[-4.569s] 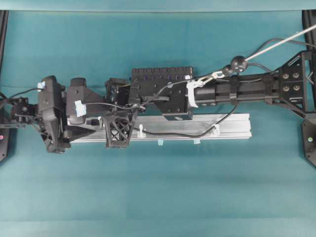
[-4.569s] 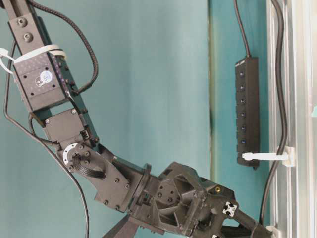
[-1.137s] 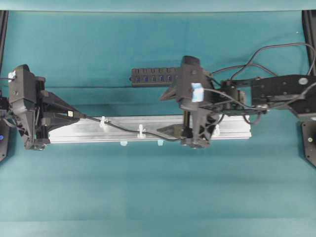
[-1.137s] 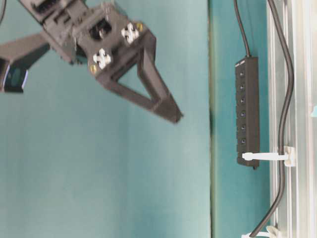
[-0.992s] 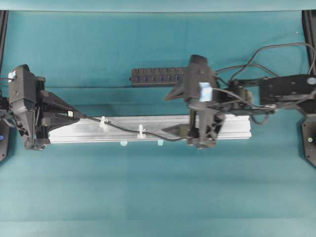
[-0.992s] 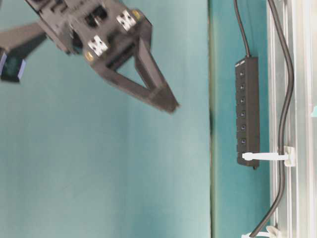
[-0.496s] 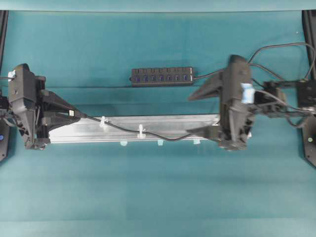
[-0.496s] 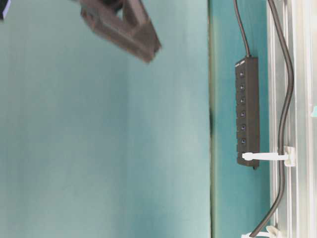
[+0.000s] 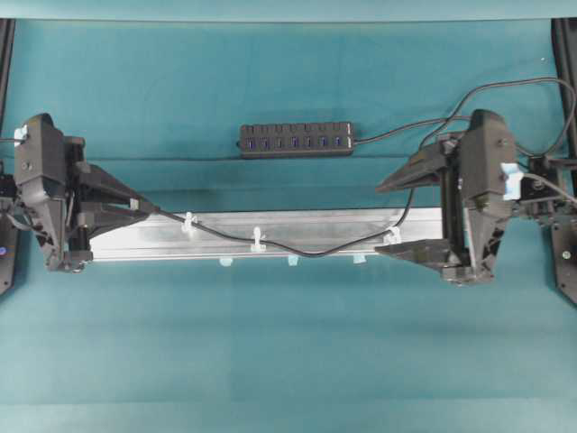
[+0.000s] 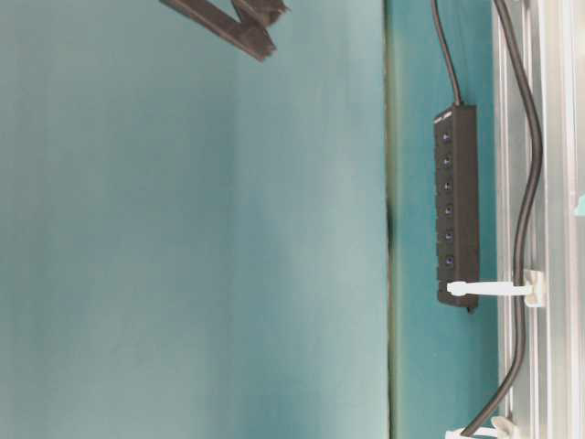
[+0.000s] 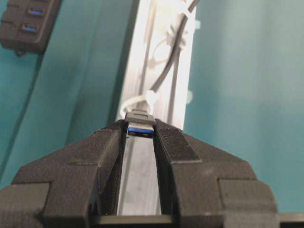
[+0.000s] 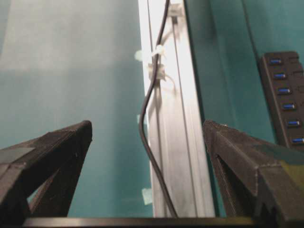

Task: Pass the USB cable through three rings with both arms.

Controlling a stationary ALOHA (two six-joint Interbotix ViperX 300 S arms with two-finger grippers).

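Observation:
The USB cable lies along the silver rail and runs by all three rings: left, middle and right. My left gripper sits at the rail's left end, shut on the cable's plug, whose blue-lined metal tip faces the wrist camera. The nearest ring stands just beyond the plug. My right gripper hovers over the rail's right end, open wide and holding nothing. In its wrist view the cable and rail show between the spread fingers.
A black USB hub lies behind the rail, its lead curving off to the right. Small pale-blue tape tabs stick to the rail's front edge. In the table-level view one right finger shows at the top edge, and a ring on the rail.
My right gripper has travelled from the middle of the rail to its right end, staying open. The left gripper has risen and closed on the plug.

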